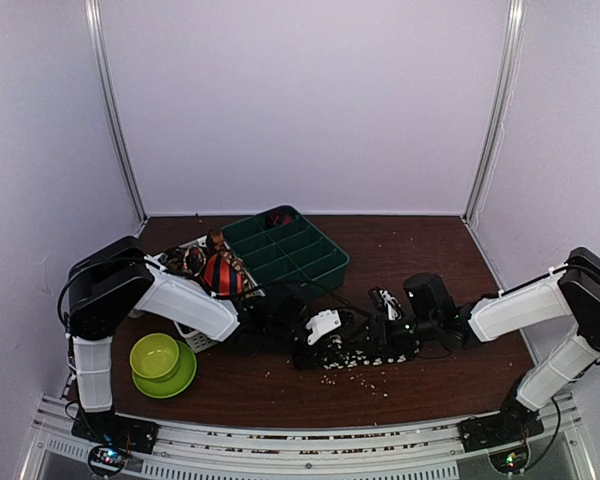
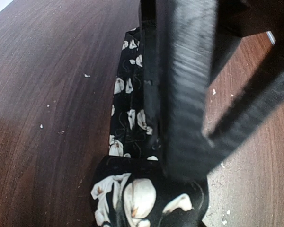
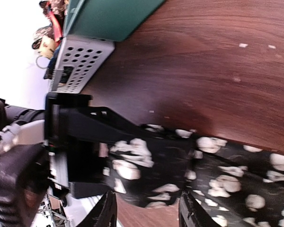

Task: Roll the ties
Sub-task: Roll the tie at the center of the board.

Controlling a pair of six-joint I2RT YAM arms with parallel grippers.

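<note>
While the black flower-spotted tie [image 1: 365, 356] lies across the table's [image 1: 430, 262] middle, the left gripper [image 1: 330, 341] clamps its rolled end. The right gripper [image 3: 149, 215] sets 2 fingers [image 3: 109, 213] flanking the flat length; whether they pinch it is unclear.

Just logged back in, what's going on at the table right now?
Both arms meet mid-table over the black flowered tie. The left fingers seem to hold its rolled end, while the right fingers stand apart over the flat stretch. The roll looks only partly done, with a length of tie lying loose on the table. Other ties sit in the basket on the left.
</note>
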